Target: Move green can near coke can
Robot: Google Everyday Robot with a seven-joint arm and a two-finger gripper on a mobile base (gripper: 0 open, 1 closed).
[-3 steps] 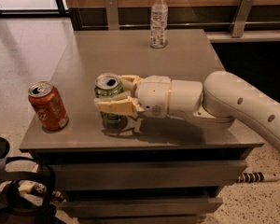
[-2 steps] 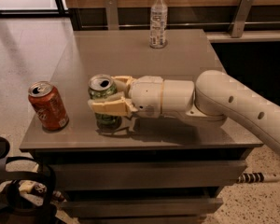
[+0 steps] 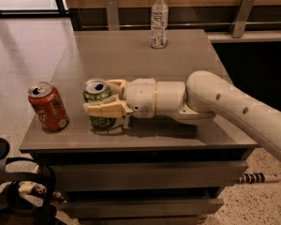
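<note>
The green can (image 3: pixel 97 95) stands upright on the grey table (image 3: pixel 131 55) near its front left. My gripper (image 3: pixel 104 100) reaches in from the right and is shut on the green can, one cream finger (image 3: pixel 105 109) across its front and the other behind it. The coke can (image 3: pixel 48 106), red-orange with a silver top, stands upright at the table's front left corner, a short gap to the left of the green can.
A clear plastic bottle (image 3: pixel 159 19) with a white cap stands at the table's back edge. My white arm (image 3: pixel 234 107) lies across the table's right front. A wall rail runs behind the table. Dark gear (image 3: pixel 18 191) sits on the floor at lower left.
My gripper has slid the green can left along the table, closing the gap to the coke can. The coke can and bottle have not moved.
</note>
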